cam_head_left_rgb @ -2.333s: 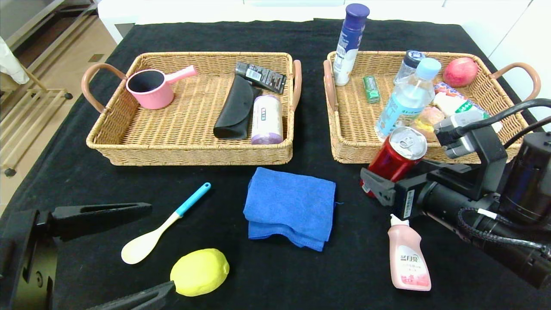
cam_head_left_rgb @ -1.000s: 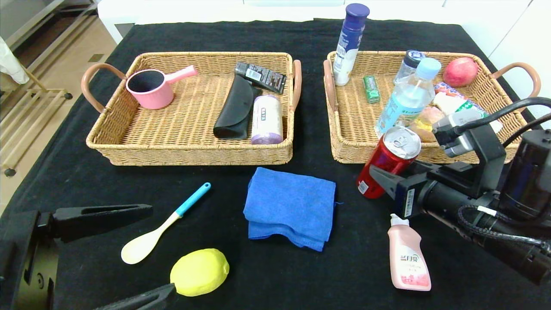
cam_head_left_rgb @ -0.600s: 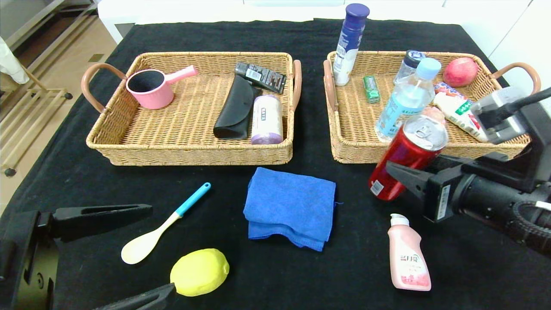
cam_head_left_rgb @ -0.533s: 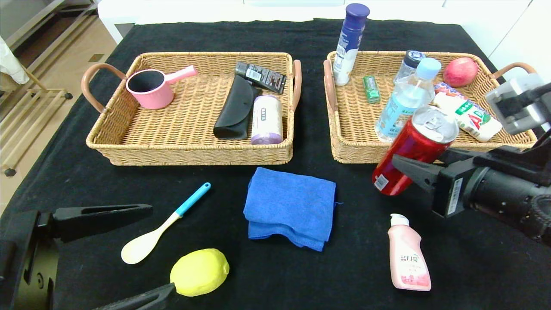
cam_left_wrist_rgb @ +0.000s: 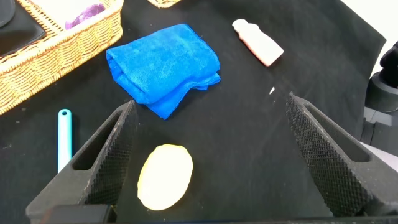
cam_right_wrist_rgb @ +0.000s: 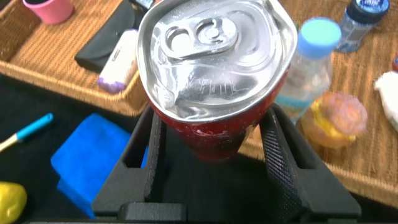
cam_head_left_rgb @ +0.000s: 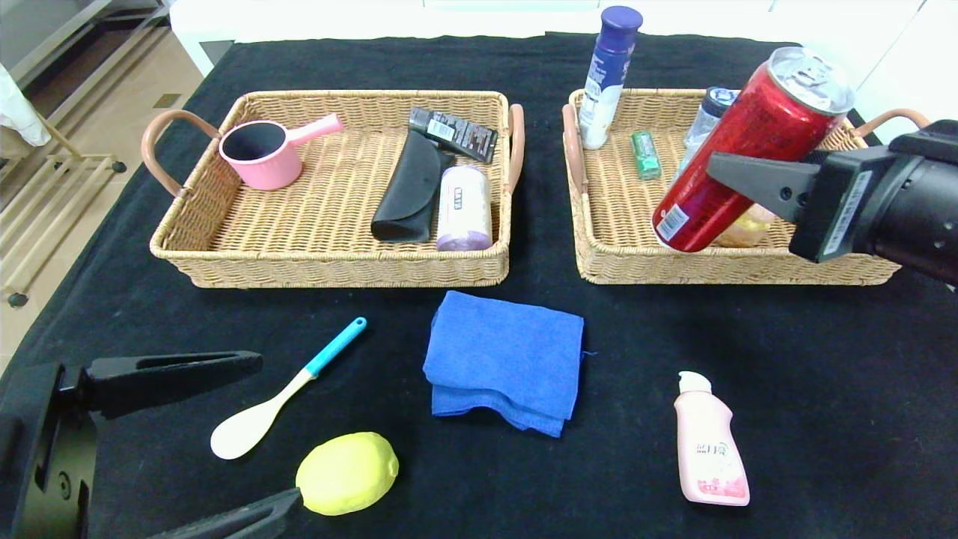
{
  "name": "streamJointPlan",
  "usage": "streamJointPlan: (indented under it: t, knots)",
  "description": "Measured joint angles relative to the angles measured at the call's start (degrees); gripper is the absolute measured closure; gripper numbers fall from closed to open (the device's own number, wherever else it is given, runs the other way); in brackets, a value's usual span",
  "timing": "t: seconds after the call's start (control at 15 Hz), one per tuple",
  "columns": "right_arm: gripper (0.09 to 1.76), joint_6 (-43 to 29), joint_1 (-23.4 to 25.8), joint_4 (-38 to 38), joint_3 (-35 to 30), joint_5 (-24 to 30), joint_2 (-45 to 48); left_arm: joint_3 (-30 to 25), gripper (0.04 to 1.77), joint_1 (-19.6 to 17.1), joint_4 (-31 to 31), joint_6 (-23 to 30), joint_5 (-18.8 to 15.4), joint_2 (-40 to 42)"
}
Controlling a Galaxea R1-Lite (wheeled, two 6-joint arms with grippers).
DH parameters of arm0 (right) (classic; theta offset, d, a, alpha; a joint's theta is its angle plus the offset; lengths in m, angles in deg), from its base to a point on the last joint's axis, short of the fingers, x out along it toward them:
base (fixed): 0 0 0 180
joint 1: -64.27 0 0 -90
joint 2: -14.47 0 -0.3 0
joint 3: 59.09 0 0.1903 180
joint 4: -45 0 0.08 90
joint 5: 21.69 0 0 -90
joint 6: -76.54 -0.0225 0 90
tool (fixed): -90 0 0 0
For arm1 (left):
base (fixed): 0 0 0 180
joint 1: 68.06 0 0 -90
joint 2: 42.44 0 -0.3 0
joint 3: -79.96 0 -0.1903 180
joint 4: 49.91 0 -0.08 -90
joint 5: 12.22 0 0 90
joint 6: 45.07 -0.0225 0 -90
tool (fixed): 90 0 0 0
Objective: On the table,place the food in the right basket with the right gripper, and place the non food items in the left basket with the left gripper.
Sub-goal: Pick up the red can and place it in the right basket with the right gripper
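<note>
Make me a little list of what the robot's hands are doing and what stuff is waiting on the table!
right gripper: shut on the red drink can, held tilted above the right basket
left gripper: open, low near the lemon
waiting on the black table: lemon, spoon, blue cloth, pink bottle
left basket: holds a pink saucepan

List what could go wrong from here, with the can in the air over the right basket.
The right gripper holds the can tilted, gripped low on its body, so it could slip or pivot between the fingers. The right basket is crowded: a water bottle and a bun sit right below, so a drop there may topple the bottle or leave the can lying on top of things.
</note>
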Motion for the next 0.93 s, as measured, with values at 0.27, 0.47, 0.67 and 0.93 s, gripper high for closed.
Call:
streamJointPlan:
  t: [0.27,0.47,0.67,0.93]
  knots:
    - [0.88,0.0,0.6,-1.6,5.3,0.9,-5.2,0.1,0.09,0.0,0.0,0.0,0.0,0.3]
    - [0.88,0.0,2.2,-2.2,9.6,1.9,-9.5,0.3,0.09,-0.2,-0.2,0.0,0.3,0.7]
    - [0.88,0.0,3.9,-2.3,12.9,1.9,-13.3,0.4,0.09,-0.3,-0.2,0.0,0.4,1.1]
    - [0.88,0.0,6.2,-6.3,14.4,2.5,-17.8,0.4,0.09,-0.3,-0.2,0.0,0.4,1.3]
